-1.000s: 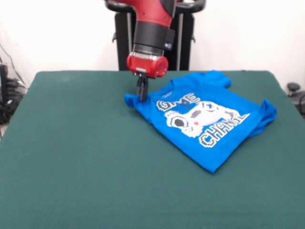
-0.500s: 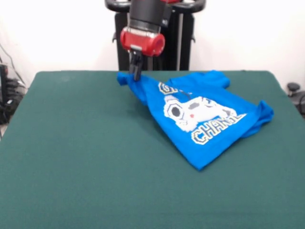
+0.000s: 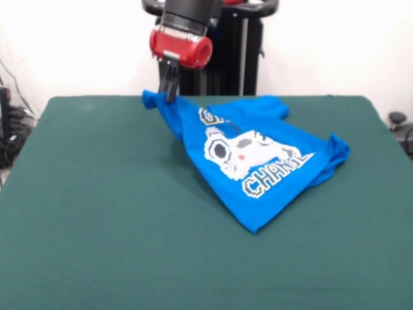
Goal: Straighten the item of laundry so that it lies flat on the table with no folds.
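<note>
Gripper (image 3: 169,95) pinched tight on the blue T-shirt (image 3: 258,161), one corner hoisted off the green table (image 3: 97,213). The rest drapes rumpled at the table's middle, controller print up, "CHAN" readable, upper lettering folded.

Upper lettering on T-shirt (image 3: 258,155) lost in folds

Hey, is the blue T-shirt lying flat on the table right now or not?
Not flat. The claw holds one corner of the T-shirt lifted off the table, and the far sleeve is bunched.
</note>
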{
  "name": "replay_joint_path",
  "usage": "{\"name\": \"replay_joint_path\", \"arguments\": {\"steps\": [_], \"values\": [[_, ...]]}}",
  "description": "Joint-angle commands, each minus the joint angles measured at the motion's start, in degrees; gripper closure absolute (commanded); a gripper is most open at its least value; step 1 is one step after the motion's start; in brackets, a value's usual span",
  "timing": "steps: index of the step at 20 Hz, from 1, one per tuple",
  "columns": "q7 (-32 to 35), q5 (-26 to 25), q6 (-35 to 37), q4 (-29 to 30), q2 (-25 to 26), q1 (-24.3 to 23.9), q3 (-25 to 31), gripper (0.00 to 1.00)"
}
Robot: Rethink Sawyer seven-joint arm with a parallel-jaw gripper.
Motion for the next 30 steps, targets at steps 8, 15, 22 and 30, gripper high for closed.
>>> {"name": "replay_joint_path", "arguments": {"steps": [8, 15, 22, 30], "values": [[0.39, 3.70, -16.00, -12.71, 18.96, 0.91, 0.68, 1.00], [-0.59, 4.33, -18.33, -14.34, 20.87, 2.24, -1.51, 0.00], [-1.65, 6.80, -19.12, -15.50, 22.73, 4.63, -4.54, 0.00], [-0.71, 3.61, -15.12, -16.61, 21.76, 3.02, -5.19, 0.00]]}}
